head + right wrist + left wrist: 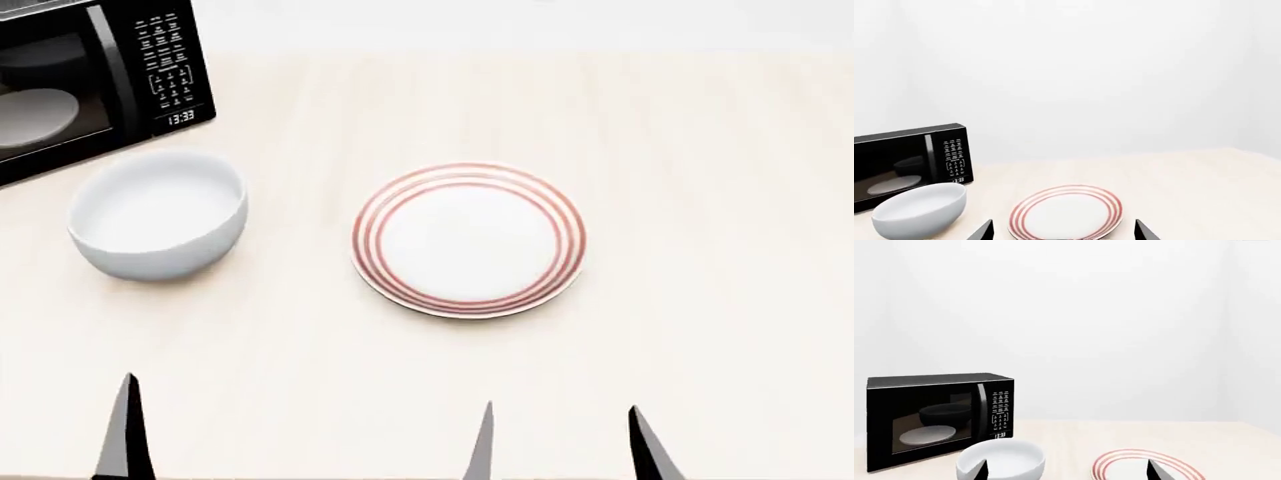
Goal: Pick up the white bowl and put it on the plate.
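The white bowl (158, 213) stands upright on the table just in front of the microwave; it also shows in the left wrist view (1002, 460) and the right wrist view (919, 209). The plate (469, 240), white with red rings, lies flat to the bowl's right, apart from it, and is bare. My left gripper (1069, 471) is open and empty, short of both, with the bowl ahead of one tip and the plate (1147, 465) ahead of the other. My right gripper (1062, 231) is open and empty, facing the plate (1066, 212) from the near side; its two tips show in the head view (563, 445).
A black microwave (94, 80) stands at the back left with its door shut, a pale plate and a dark bowl dimly visible through the window. One dark left fingertip (127, 430) rises at the near left. The light wooden table (721, 200) stretches to the right.
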{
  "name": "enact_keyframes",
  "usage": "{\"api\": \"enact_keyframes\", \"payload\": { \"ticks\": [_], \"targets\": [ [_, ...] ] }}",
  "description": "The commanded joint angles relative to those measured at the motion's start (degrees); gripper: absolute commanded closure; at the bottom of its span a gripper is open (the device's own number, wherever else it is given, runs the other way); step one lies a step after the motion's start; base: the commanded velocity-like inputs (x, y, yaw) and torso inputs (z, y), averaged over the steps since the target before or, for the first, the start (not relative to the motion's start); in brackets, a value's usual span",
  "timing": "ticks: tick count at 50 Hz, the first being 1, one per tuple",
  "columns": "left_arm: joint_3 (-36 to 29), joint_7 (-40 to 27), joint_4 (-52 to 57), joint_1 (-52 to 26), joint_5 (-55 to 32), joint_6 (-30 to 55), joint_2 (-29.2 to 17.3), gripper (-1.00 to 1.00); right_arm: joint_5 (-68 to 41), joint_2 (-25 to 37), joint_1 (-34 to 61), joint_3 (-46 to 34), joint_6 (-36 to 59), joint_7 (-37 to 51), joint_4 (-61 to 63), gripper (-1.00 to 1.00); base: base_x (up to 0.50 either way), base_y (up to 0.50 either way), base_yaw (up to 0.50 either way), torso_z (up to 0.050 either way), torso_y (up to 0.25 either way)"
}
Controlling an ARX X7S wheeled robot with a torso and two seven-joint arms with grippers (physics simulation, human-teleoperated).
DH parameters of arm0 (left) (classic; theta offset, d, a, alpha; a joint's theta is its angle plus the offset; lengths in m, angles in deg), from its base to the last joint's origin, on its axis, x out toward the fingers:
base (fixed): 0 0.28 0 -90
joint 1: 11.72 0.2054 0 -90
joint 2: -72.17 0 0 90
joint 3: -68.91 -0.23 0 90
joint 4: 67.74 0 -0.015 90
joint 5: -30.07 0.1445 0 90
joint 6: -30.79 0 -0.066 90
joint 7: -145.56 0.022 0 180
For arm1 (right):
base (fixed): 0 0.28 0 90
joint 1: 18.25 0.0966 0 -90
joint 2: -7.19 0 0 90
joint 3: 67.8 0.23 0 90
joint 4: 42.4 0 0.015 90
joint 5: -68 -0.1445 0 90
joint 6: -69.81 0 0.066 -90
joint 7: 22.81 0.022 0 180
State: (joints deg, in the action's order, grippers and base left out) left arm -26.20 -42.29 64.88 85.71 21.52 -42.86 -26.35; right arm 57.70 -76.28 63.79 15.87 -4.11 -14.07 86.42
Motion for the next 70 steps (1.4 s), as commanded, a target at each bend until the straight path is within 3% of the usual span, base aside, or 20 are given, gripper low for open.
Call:
{"api": "enact_keyframes", "payload": {
  "ticks": [1,39,54,61,70],
  "targets": [
    [1.6,0.0,0.8,-0.2,-0.3,0.6,0.6,-1.00,0.8,0.1,-0.3,0.3,-2.5,-0.2,-0.1,-1.00,0.50,0.00,0.00,0.000,0.000],
    [0.7,-2.7,-0.9,0.0,-0.7,-0.9,-1.4,-1.00,1.0,2.3,0.3,-2.1,-3.5,2.9,-1.7,-1.00,0.50,0.00,0.00,0.000,0.000],
    [1.2,-4.1,0.2,-0.5,-0.9,0.0,-2.3,-1.00,1.1,3.3,0.4,-3.4,-3.9,3.2,-2.1,-1.00,0.00,0.00,0.00,0.000,0.000],
    [1.6,-5.5,3.1,-1.5,-0.9,4.1,-3.4,-1.00,0.7,3.6,0.4,-3.6,-3.9,3.5,-2.0,-1.00,0.00,0.00,0.00,0.000,0.000],
    [7.3,-7.7,10.2,-8.9,-4.8,18.3,-6.9,-1.00,0.5,3.9,0.6,-3.8,-4.3,3.8,-2.6,-1.00,0.00,0.00,0.00,0.000,0.000]
  ]
}}
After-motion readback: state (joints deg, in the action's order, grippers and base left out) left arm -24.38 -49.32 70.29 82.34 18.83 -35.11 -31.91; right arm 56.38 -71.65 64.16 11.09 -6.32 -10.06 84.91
